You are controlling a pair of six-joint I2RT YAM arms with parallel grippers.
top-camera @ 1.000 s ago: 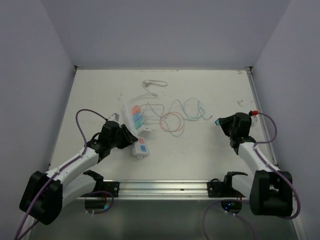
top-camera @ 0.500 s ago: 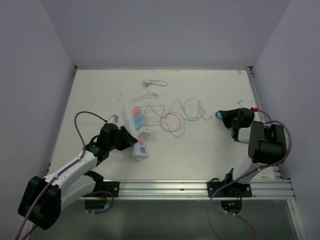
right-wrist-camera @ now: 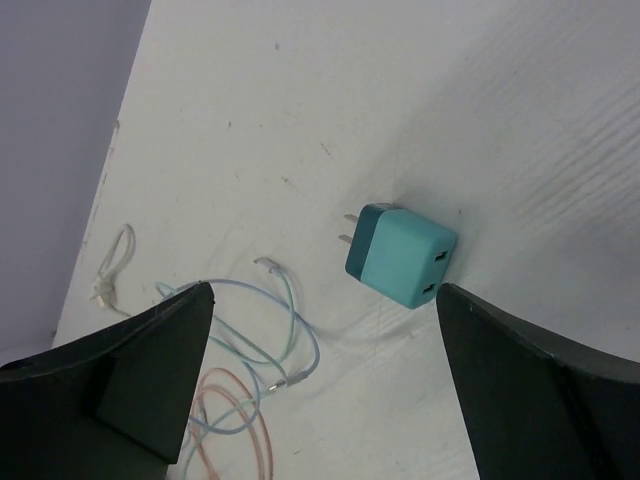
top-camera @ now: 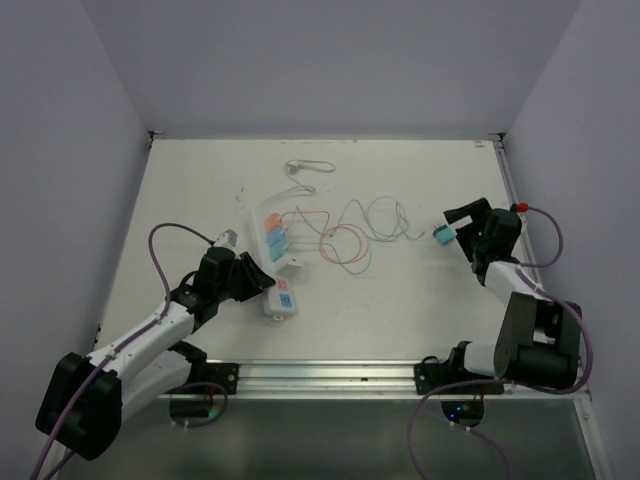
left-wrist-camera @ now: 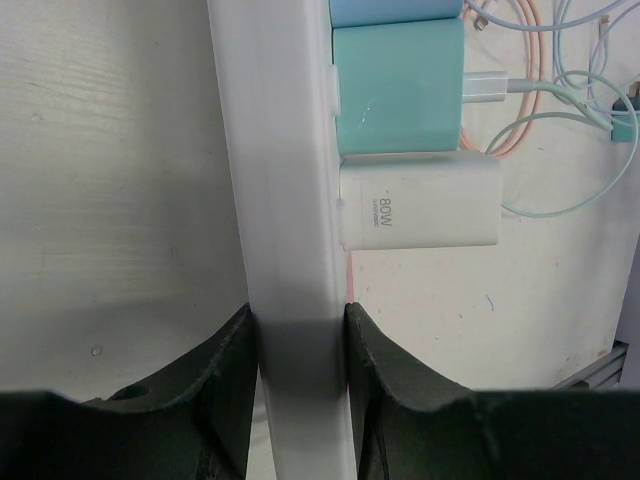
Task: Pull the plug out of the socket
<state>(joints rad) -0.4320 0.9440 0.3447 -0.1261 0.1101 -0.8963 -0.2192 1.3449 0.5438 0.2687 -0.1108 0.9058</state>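
Left wrist: left end effector [left-wrist-camera: 297, 372] clamps socket [left-wrist-camera: 280, 180]; white 80W charger [left-wrist-camera: 420, 200] plugged in.
Right wrist: right end effector [right-wrist-camera: 325, 292] spread wide; teal plug [right-wrist-camera: 400, 258] loose on surface [right-wrist-camera: 300, 80], prongs bare.

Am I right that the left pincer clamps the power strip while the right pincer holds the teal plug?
Not quite: the right pincer is open, and the teal plug lies free on the table, as the right wrist view shows. The left pincer does clamp the power strip.
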